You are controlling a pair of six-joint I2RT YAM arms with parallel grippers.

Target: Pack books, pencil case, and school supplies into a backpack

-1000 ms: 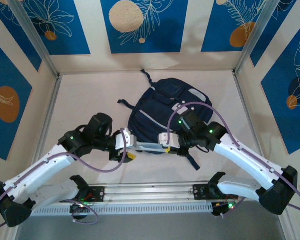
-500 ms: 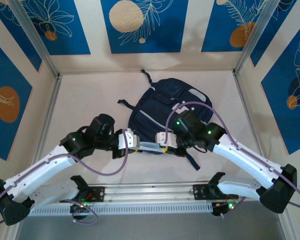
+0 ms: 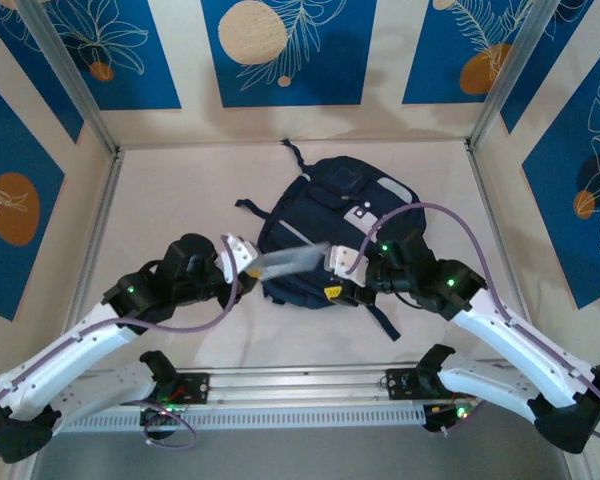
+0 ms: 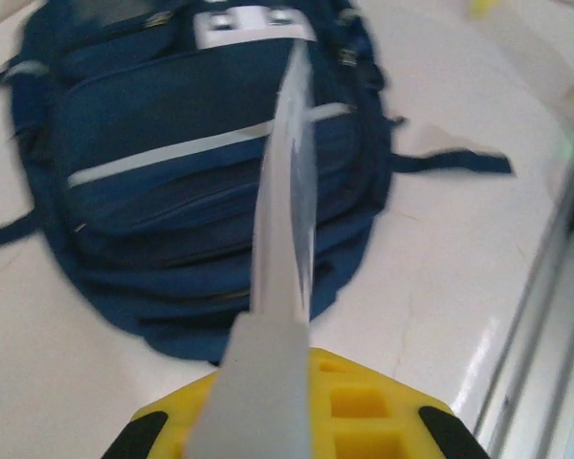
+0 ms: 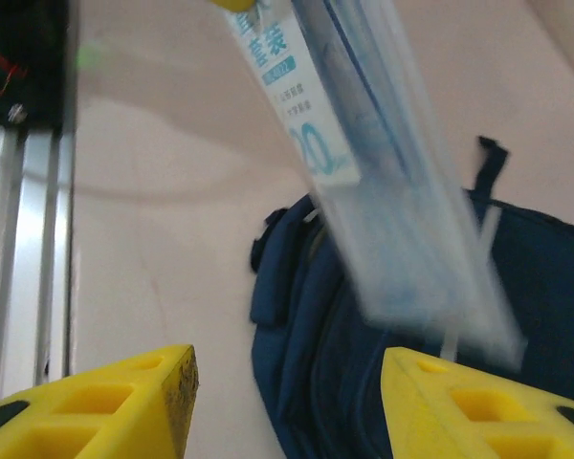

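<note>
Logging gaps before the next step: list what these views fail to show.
- Top view: the clear packet in the left gripper is motion-blurred; its contents are unreadable.
- Right wrist view: the packet's label is blurred and cut by the top edge.
- Left wrist view: the packet, edge-on, covers the middle of the backpack; zippers open or shut cannot be told.

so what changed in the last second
The clear packet changed hands: the left gripper shut its jaws on it and held it over the backpack, while the right gripper opened its jaws and drew back. The backpack stayed put.
</note>
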